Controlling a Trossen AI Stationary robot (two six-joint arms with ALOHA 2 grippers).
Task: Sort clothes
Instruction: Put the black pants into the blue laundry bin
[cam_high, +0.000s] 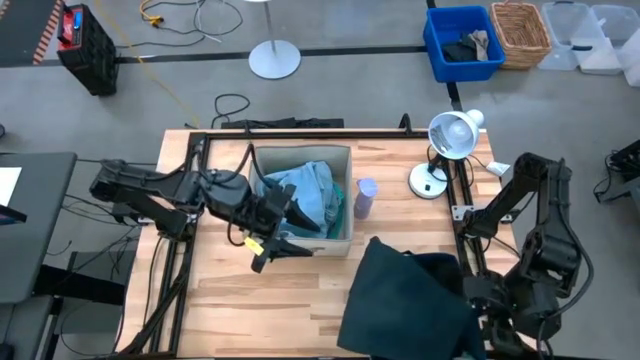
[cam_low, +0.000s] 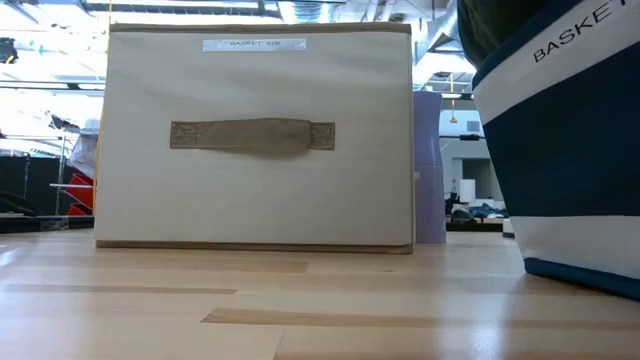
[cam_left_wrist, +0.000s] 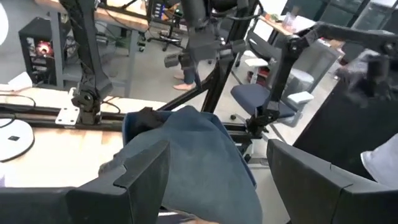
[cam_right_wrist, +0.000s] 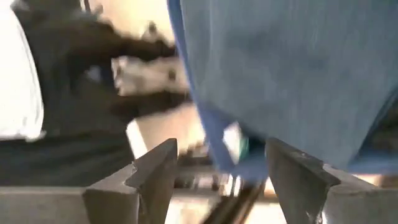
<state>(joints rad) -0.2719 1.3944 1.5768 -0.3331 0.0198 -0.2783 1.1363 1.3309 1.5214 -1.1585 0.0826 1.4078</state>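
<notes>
The beige fabric box (cam_high: 345, 238) stands mid-table and also shows in the low view (cam_low: 260, 200). Turquoise and pale blue-grey clothes (cam_high: 310, 195) lie inside it. The dark navy bin (cam_low: 570, 170) stands at the near right. A dark green garment (cam_high: 400, 300) is draped over its top, with a black one (cam_high: 440, 268) at its far edge. My left gripper (cam_high: 298, 232) is open and empty above the box's near-left corner; in its wrist view (cam_left_wrist: 217, 168) it faces the bin. My right gripper (cam_right_wrist: 217, 180) is open and empty, close to blue fabric (cam_right_wrist: 292, 74).
A purple cup (cam_high: 365, 197) stands just right of the box. A white desk lamp (cam_high: 450, 135) stands at the far right. The right arm (cam_high: 530, 260) is folded at the table's right edge. Bare wood (cam_high: 250, 310) lies near the front left.
</notes>
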